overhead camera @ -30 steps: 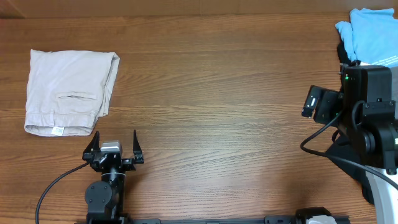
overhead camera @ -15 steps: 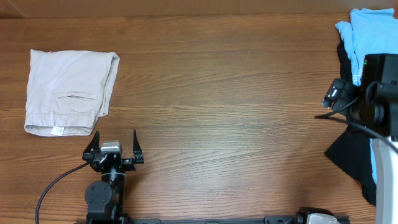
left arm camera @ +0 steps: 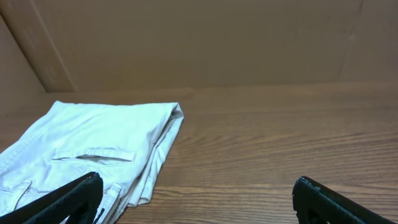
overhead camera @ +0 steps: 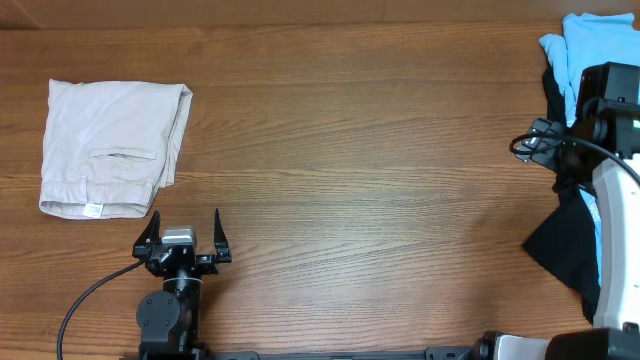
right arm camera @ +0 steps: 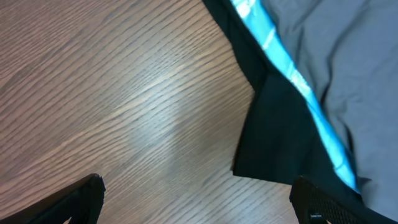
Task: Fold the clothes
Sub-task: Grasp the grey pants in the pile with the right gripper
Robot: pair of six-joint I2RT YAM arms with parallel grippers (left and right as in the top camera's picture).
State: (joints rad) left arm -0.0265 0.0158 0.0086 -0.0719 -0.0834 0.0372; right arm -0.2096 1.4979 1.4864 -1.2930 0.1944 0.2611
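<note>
**Left gripper** (overhead camera: pixel 186 222): jaws spread wide with nothing between them. Both black fingertips (left arm camera: pixel 74 196) sit level at the lower corners of the left wrist view. Directly behind the jaws is the silver wrist block, and behind that the left arm (overhead camera: pixel 165 312), folded low and in line with the jaws. **Right gripper** (right arm camera: pixel 196 190): jaws equally wide apart and empty, pointing steeply downward. In the overhead view the right arm (overhead camera: pixel 612 110) stands above its own jaws and hides them. Its white link (overhead camera: pixel 618 250) runs back behind them.

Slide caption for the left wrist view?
Open left gripper low over the wooden table, folded beige shorts lying ahead to its left.
</note>
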